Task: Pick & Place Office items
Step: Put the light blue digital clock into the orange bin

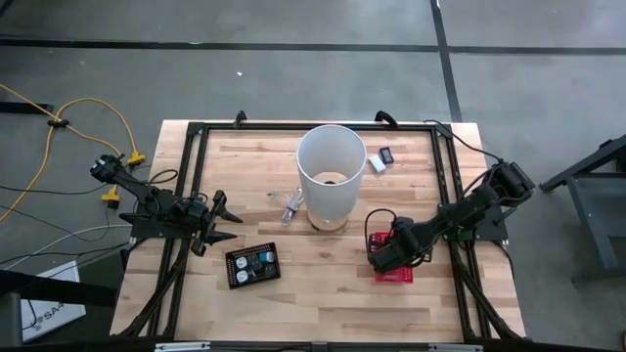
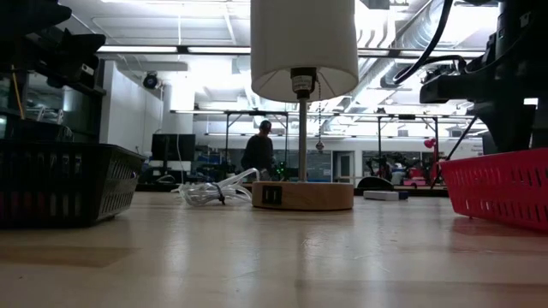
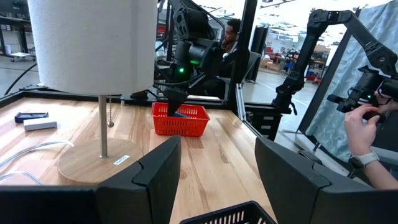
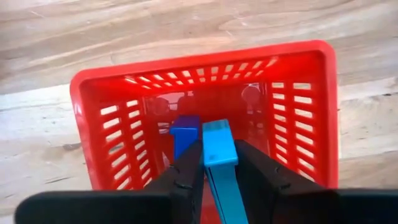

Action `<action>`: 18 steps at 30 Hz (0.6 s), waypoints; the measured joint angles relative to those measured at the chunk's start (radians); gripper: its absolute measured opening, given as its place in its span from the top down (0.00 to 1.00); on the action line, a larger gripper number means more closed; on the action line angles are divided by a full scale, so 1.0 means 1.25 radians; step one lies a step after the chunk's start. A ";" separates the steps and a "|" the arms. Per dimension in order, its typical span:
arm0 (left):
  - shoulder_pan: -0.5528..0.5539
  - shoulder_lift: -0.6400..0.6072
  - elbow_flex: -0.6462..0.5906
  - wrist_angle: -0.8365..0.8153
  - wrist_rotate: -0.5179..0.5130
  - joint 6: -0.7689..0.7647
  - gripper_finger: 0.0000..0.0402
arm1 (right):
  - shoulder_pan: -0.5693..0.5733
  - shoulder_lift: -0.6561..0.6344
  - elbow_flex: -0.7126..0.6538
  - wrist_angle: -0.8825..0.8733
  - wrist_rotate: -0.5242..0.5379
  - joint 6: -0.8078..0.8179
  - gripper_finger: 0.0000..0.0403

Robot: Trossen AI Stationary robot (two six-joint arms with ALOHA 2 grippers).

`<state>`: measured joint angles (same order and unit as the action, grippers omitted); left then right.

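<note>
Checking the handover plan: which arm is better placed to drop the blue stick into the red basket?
The right. Its right gripper is over the red basket, with the blue stick between its fingers. The left gripper waits open across the table by the black tray.

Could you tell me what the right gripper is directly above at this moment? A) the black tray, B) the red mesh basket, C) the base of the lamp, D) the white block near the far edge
B: the right gripper pinches a blue stick right above the red mesh basket.
</note>
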<state>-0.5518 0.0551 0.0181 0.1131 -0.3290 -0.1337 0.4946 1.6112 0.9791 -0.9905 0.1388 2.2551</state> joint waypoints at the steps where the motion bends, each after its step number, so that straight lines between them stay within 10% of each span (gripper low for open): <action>1: 0.000 0.000 0.000 0.000 0.000 0.000 0.50 | 0.000 0.000 0.000 0.000 0.001 0.000 0.82; 18: 0.000 0.000 0.000 0.000 0.000 0.000 0.50 | 0.001 0.000 0.000 0.000 -0.005 -0.019 0.70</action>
<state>-0.5522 0.0551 0.0181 0.1132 -0.3293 -0.1337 0.4953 1.6112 0.9791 -0.9909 0.1322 2.2318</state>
